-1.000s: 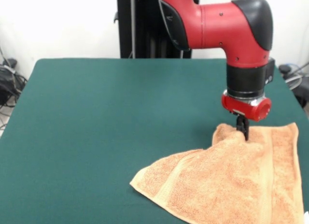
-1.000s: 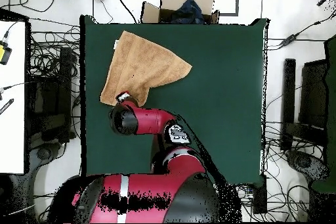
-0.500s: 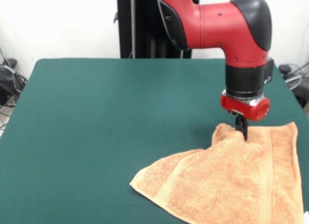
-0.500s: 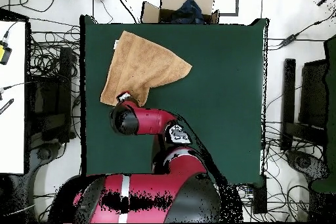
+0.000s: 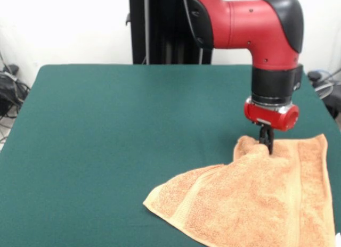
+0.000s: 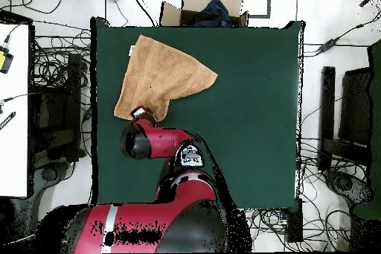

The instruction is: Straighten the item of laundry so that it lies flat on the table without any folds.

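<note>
The towel [image 5: 256, 199] feels to me like a light, limp, terry thing: it will drape and drag, not slide stiffly, so I judge a corner or hem the right place to hold, never the middle. It lies toward the near right of the table [image 5: 117, 130] in the front view, running off the near edge of the picture. Nearest, a pointed corner juts left with a woven band across it; a long band runs down the right side. It is orange-tan, and it is not flat: one part looks folded over, giving a slanted left edge. At its far edge a small hump rises, and there my gripper [image 5: 266, 142] is closed, pinching that bunched cloth, just above the table
</note>
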Controlling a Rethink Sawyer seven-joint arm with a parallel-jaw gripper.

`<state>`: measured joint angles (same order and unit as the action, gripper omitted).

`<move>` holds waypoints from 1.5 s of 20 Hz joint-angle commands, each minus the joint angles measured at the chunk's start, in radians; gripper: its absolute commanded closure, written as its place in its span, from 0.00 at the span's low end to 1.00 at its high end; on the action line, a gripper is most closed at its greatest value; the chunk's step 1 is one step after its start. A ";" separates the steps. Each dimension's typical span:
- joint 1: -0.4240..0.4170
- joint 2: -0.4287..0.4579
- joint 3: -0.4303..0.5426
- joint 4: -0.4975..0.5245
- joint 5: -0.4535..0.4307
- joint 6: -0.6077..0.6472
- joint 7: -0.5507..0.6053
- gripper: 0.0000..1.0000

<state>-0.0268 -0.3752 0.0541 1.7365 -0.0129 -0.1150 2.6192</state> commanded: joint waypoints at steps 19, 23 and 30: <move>-0.243 0.184 -0.061 0.134 -0.206 -0.006 0.009 1.00; -0.292 0.170 -0.026 0.150 -0.243 0.028 -0.007 1.00; -0.354 0.154 0.018 0.177 -0.285 0.079 -0.015 1.00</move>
<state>-0.3087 -0.3795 0.1233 1.8098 -0.2421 -0.2436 2.6190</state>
